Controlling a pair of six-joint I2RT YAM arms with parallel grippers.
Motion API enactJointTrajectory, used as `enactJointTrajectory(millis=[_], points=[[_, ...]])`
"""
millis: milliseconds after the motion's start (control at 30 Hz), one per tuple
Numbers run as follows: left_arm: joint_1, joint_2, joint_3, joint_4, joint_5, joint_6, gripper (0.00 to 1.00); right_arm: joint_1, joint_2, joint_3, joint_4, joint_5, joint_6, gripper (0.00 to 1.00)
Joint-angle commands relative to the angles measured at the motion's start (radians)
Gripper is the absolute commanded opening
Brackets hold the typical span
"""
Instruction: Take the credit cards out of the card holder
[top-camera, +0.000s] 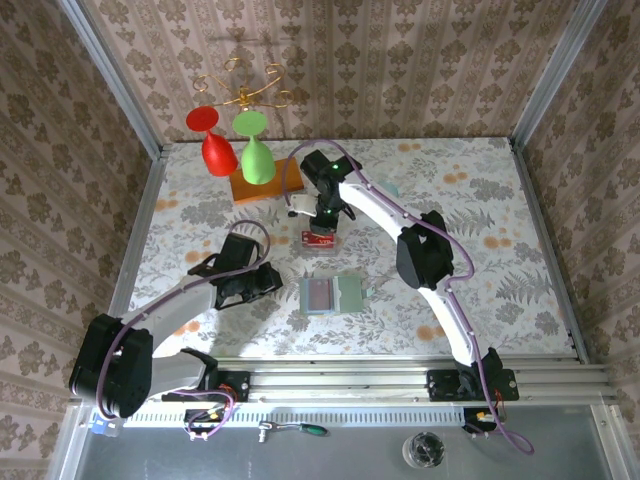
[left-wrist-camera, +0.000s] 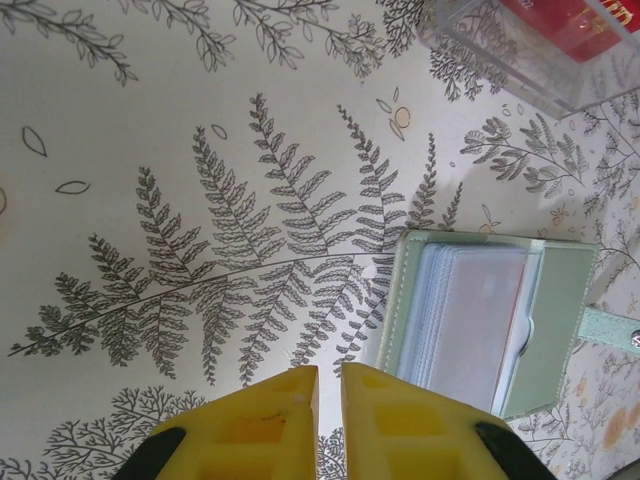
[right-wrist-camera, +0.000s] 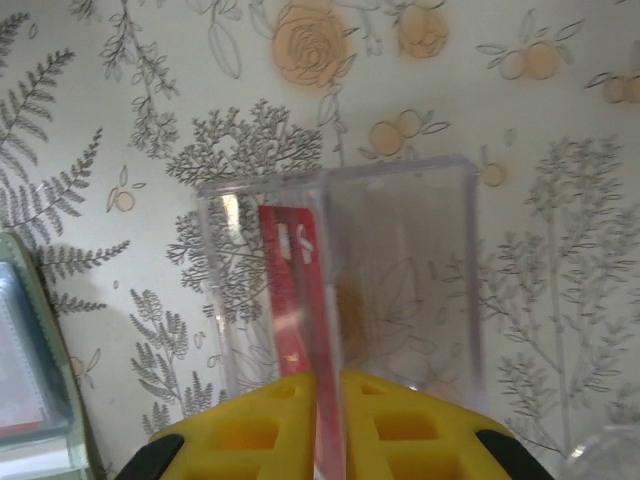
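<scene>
On the flower-printed tablecloth (top-camera: 480, 200) the card holder (top-camera: 333, 295) lies open and flat, a reddish card (top-camera: 320, 294) showing in its left half. Cards are thin, stiff and slick, so pinch a free edge and slide it out; the light holder may drag along. Left of the holder your left gripper (left-wrist-camera: 330, 385) waits, fingers almost together, empty. Beyond the holder your right gripper (right-wrist-camera: 328, 385) straddles a red card (right-wrist-camera: 295, 290) standing in a clear box (right-wrist-camera: 400, 270); I cannot tell whether it pinches. Two goblets (top-camera: 218, 152) stand farther back, out of your way

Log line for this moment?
right gripper: grips red card edge-on in clear box | left gripper: shut, empty, beside holder | holder: lies open
</scene>
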Motion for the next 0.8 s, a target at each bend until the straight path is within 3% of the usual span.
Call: enactJointTrajectory(millis=[0,233,767], points=[[0.007,-0.023,-0.016,0.01,-0.002,-0.001,0.16,-0.001,-0.079,-0.009,0.036,0.067,0.01,0.16],[0.006,-0.027,-0.021,0.015,0.001,-0.005,0.16,0.005,-0.099,-0.083,0.094,0.082,0.017,0.04],[0.007,-0.033,-0.036,0.029,0.004,-0.015,0.16,0.015,-0.112,-0.216,0.168,0.062,0.032,0.04]])
